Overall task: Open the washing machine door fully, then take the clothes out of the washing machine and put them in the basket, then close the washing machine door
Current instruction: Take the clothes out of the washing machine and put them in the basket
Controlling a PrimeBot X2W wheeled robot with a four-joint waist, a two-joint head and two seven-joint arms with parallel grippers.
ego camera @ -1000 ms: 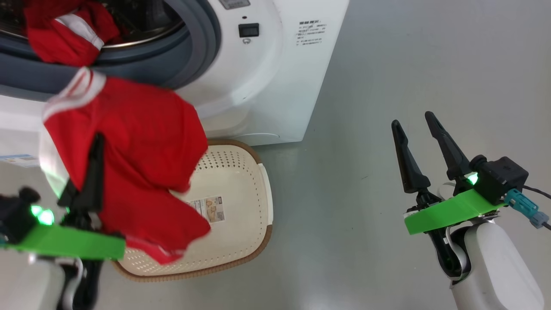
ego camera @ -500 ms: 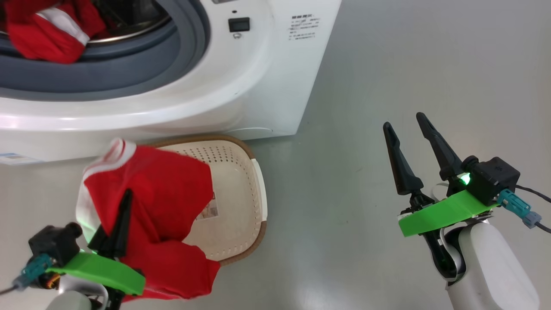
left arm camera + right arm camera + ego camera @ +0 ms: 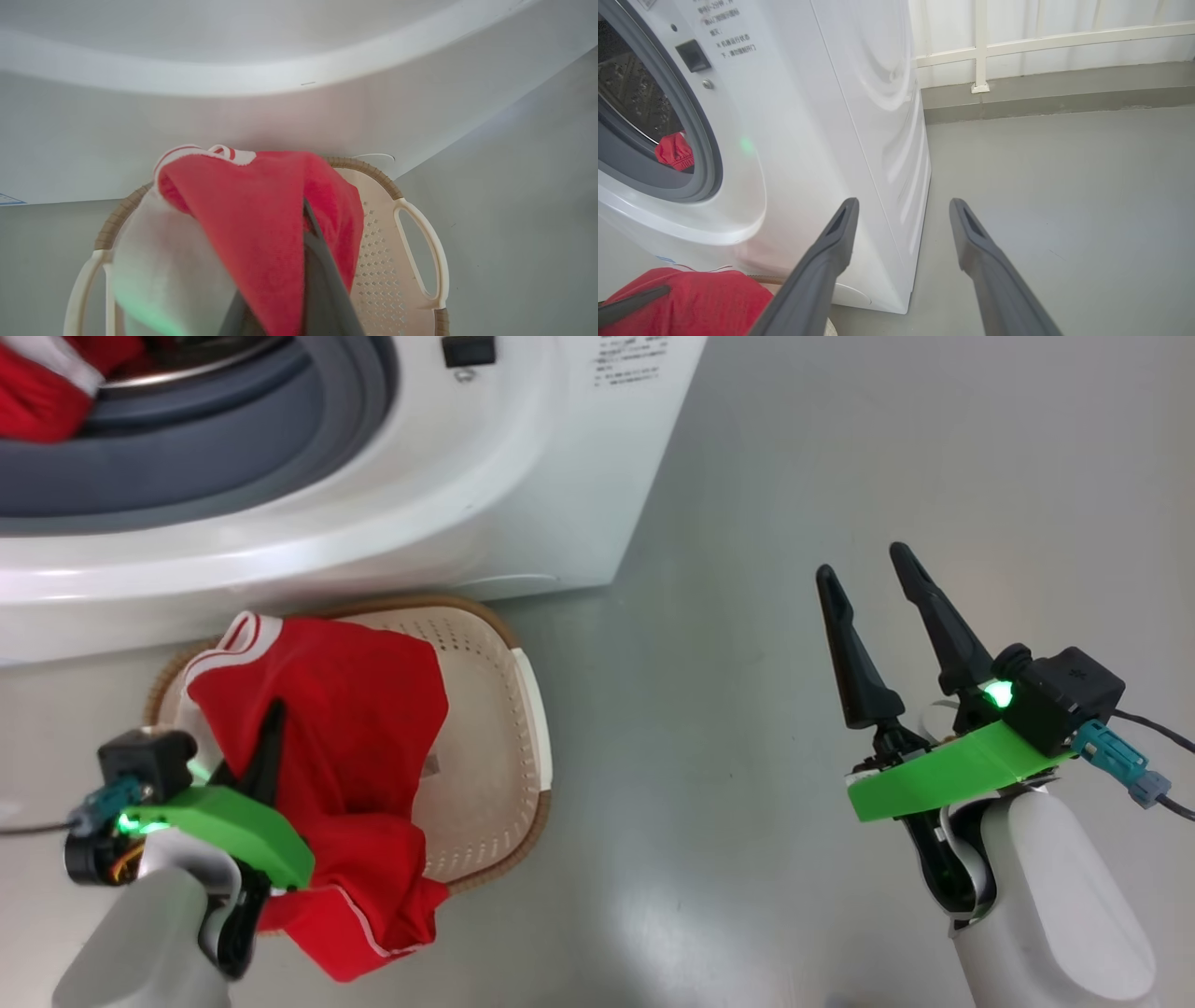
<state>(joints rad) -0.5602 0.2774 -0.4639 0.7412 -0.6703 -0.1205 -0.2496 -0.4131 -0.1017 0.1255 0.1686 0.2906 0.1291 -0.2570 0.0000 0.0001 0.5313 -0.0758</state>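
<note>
Head view, items placed from the basket (image 3: 531, 709): washing machine (image 3: 420, 504) just behind it; red garment (image 3: 345, 709) draped across its left half, clamped by the left gripper (image 3: 271, 737); second red garment (image 3: 37, 392) in the drum beyond; right gripper (image 3: 864, 563), fingers apart and empty, well to its right.

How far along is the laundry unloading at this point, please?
Done: the opening of the washing machine stands uncovered. In hand: the left gripper is shut on a red garment, which hangs over the basket. Left: release it, fetch the other red garment lying in the drum, then close the door. The right gripper is open over the floor.
</note>
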